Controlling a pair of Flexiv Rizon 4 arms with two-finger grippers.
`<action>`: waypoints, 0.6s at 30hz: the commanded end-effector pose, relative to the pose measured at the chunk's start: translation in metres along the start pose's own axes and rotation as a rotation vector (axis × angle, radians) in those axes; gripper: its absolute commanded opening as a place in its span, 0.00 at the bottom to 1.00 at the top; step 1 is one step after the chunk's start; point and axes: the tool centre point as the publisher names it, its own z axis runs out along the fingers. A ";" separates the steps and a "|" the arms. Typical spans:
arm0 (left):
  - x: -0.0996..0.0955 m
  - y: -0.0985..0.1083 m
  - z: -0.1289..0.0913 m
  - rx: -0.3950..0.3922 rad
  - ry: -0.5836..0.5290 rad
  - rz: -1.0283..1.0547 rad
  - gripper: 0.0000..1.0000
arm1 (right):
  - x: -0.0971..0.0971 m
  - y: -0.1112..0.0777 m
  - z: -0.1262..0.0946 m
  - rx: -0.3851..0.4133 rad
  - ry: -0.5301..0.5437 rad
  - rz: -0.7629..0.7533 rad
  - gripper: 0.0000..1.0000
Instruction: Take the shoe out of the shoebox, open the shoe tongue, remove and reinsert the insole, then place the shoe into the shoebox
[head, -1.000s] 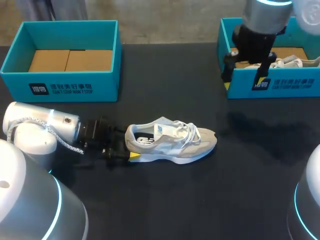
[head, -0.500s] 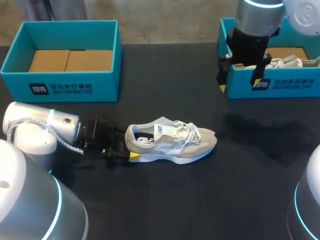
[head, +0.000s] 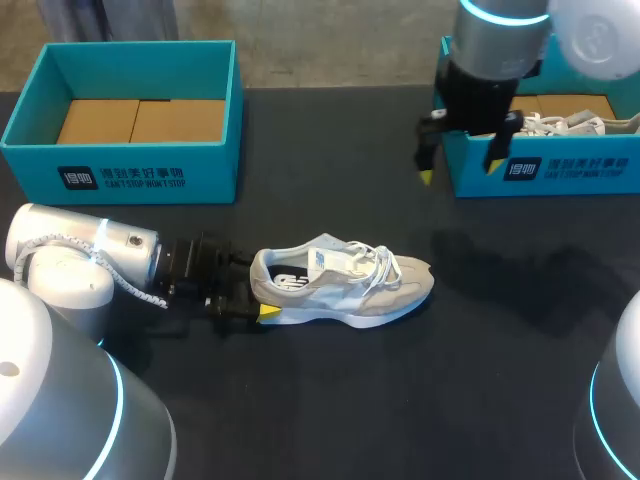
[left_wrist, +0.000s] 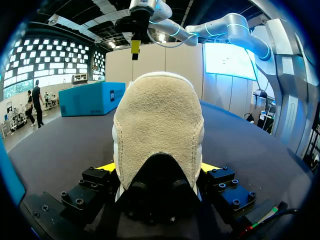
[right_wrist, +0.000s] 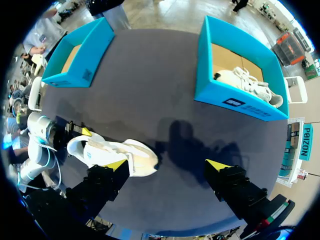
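A grey and white shoe (head: 340, 280) lies on its sole on the black table (head: 330, 400), toe pointing right. My left gripper (head: 256, 292) lies low at its heel. In the left wrist view the suede heel (left_wrist: 157, 120) fills the space between the yellow tips, which press on both sides, so my left gripper (left_wrist: 159, 167) is shut on the shoe. My right gripper (head: 458, 170) hangs open and empty in the air by the left front corner of the right shoebox (head: 545, 170). From the right wrist view the shoe (right_wrist: 112, 150) lies beyond the left finger of my right gripper (right_wrist: 167, 164).
A second white shoe (head: 565, 125) lies inside the right shoebox. An open teal shoebox (head: 125, 170) with a bare cardboard floor stands at the back left. Black table stretches between the two boxes and in front of the shoe.
My right arm has moved left, off the right shoebox's front wall and out over the table, fingers still open. The left arm and the shoe have not moved.
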 end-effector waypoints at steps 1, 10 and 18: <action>0.002 0.002 0.003 0.000 -0.002 0.001 0.00 | 0.032 -0.002 0.005 0.008 -0.033 0.025 1.00; 0.002 0.002 0.003 0.000 -0.002 0.001 0.00 | 0.076 -0.006 0.005 0.029 -0.050 0.027 1.00; 0.002 0.002 0.003 0.000 -0.002 0.001 0.00 | 0.123 -0.010 0.018 0.072 -0.111 0.026 1.00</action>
